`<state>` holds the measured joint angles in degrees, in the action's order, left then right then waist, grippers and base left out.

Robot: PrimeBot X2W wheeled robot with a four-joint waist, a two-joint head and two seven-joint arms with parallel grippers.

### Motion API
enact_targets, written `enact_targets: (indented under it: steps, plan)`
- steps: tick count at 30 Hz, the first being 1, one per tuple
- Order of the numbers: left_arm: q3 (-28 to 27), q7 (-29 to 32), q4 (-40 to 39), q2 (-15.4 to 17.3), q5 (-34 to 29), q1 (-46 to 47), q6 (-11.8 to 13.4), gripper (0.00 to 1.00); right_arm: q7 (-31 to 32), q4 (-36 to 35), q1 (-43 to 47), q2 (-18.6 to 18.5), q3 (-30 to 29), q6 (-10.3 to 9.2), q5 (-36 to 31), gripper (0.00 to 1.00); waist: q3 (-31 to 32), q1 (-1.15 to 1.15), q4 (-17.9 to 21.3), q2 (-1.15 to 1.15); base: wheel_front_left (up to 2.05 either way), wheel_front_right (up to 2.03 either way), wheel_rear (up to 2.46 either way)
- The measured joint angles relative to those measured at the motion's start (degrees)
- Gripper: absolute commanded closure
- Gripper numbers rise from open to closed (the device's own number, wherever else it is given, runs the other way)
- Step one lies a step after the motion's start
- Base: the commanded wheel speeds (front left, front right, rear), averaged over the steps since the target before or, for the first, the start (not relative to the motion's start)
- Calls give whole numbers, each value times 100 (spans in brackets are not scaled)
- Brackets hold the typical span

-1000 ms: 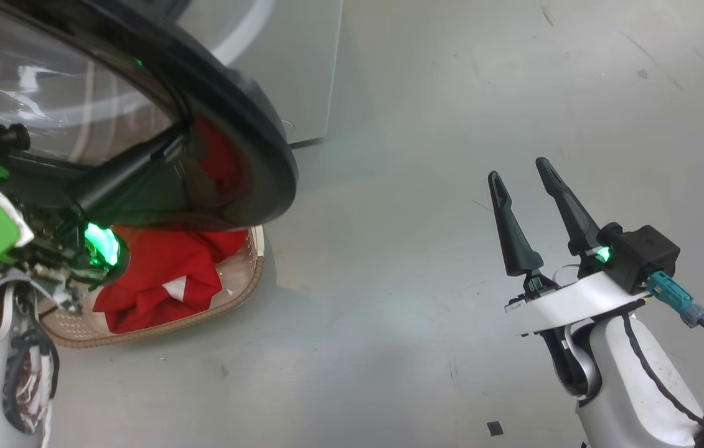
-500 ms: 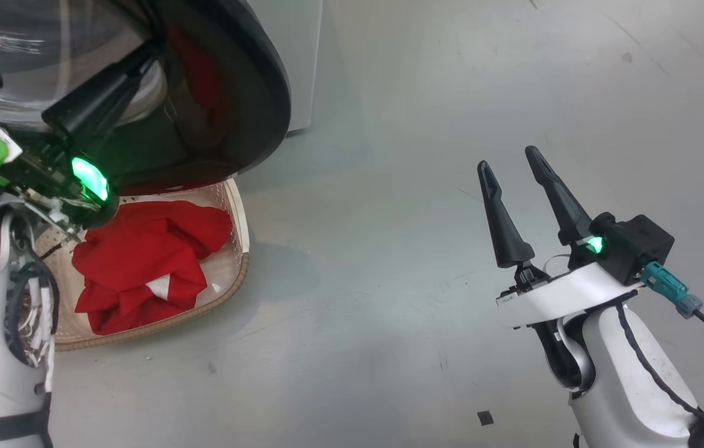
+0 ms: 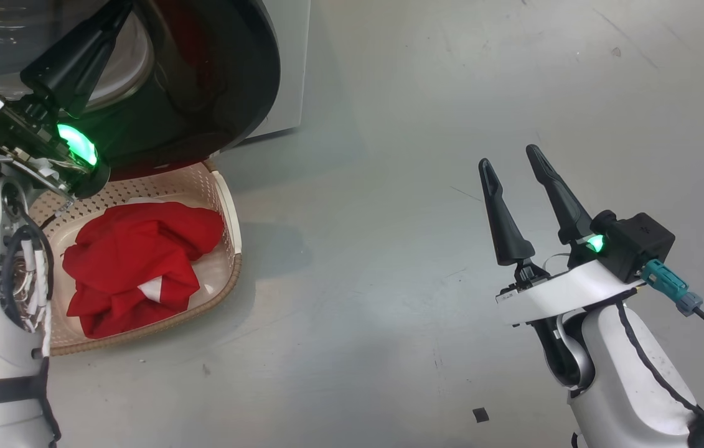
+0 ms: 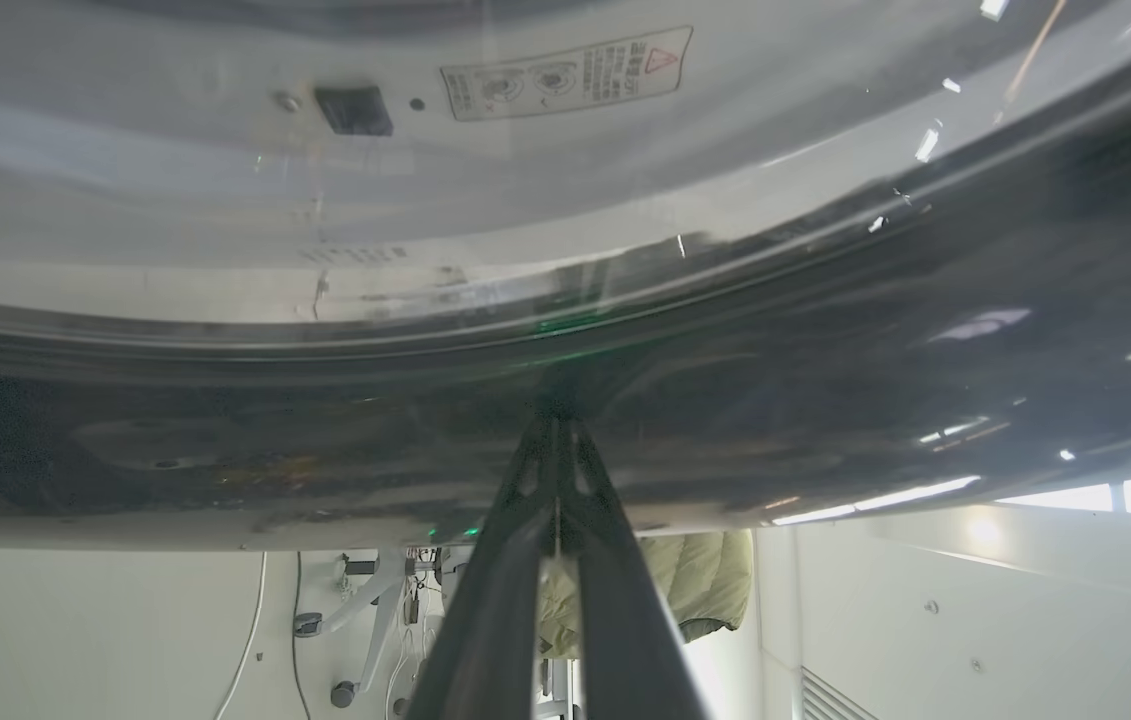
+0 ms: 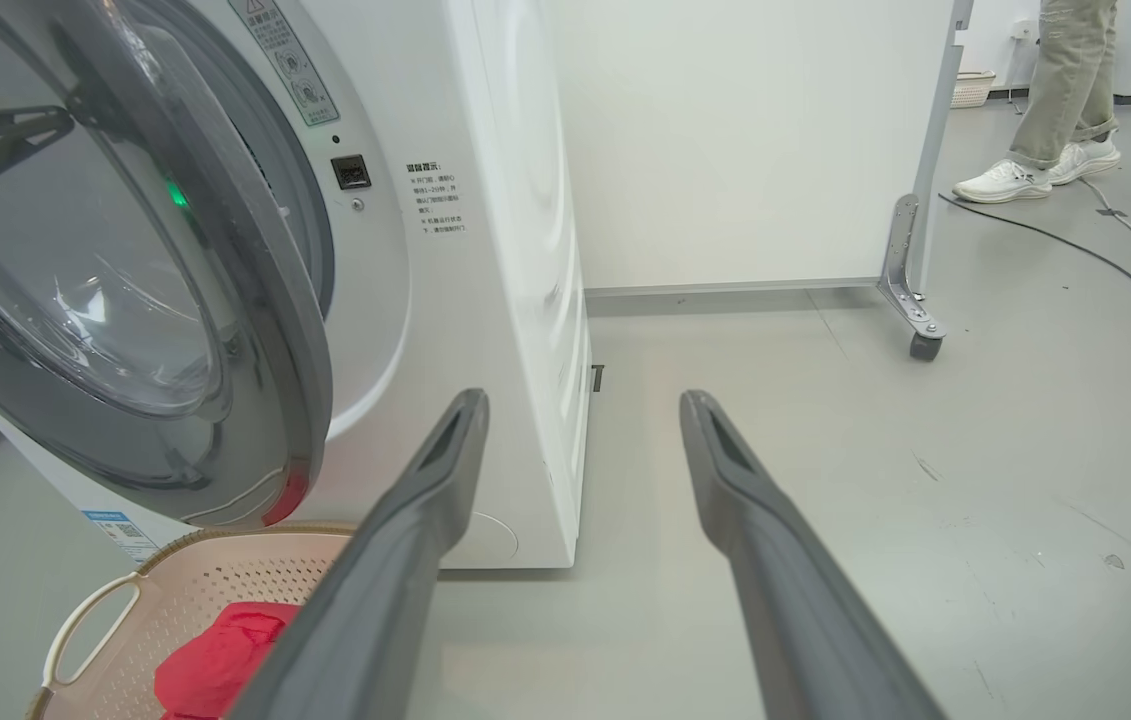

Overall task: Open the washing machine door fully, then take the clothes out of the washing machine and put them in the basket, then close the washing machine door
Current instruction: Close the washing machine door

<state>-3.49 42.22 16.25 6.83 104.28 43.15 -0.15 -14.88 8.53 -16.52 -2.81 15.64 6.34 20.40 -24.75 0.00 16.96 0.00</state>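
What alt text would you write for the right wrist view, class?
The open right gripper points at a white washing machine with its door open; below the door, red clothes lie in a cream basket. A person's legs stand far right.

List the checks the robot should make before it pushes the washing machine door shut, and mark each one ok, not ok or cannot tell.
1. The clothes lie in the basket: ok.
2. Nothing left inside the washing machine: cannot tell, the washing machine door hides the opening.
3. Left gripper shut, tips at the door's black rim: ok.
4. Right gripper open, empty, over the floor and away from the door: ok.
5. Door latched: not ok, it stands ajar.
6. Person's legs far from the door: ok.
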Motion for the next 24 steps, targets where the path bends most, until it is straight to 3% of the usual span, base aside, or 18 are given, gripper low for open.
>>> enact_targets:
  steps: [12, 22, 24]
  plan:
    - [-22, 204, 156, 34, 8, -60, -448, 100, 0, 40, -9, 1, -115, -94, -40, 0, 112, 0, -170, 0, 0, 0, 0]
    - [-201, 256, -54, -81, 52, -990, -668, 99, 0, 135, 67, -1, -253, -94, -312, 0, 315, 0, -511, 0, 0, 0, 0]
    - [-196, 266, -152, -140, 58, -1187, -672, 63, 0, 135, 74, -1, -298, -94, -331, 0, 356, 0, -600, 0, 0, 0, 0]
